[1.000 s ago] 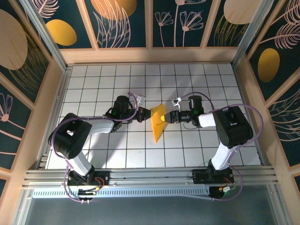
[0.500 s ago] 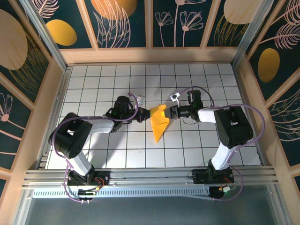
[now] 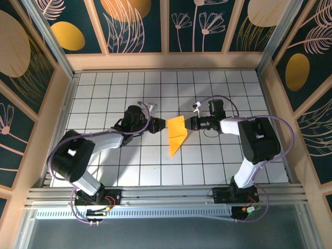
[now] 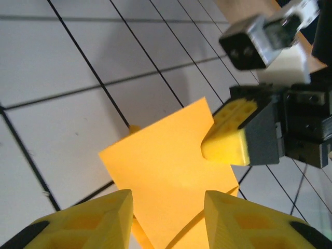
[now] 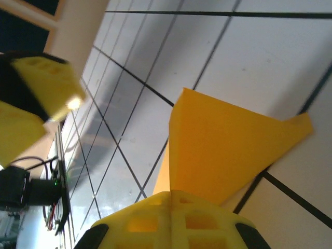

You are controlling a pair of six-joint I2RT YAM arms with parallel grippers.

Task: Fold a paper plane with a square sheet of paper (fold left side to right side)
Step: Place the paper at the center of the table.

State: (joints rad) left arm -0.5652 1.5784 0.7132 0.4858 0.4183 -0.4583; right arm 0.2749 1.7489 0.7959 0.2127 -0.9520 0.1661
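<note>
I am working in a robot lab, inside a small test box. Two robot arms, the left arm [image 3: 83, 150] and the right arm [image 3: 258, 139], are bolted to a metal rail [image 3: 166, 196] at the near edge of the table [image 3: 104, 88]. The table top is white, with black lines that make a grid of squares. Purple cables [image 3: 290, 136] loop from the arms. Wooden frames [image 3: 166, 60] stand along the far, left and right edges. They hold dark wall panels [image 3: 207, 23] with drawn flowers and big yellow-orange ovals.
</note>
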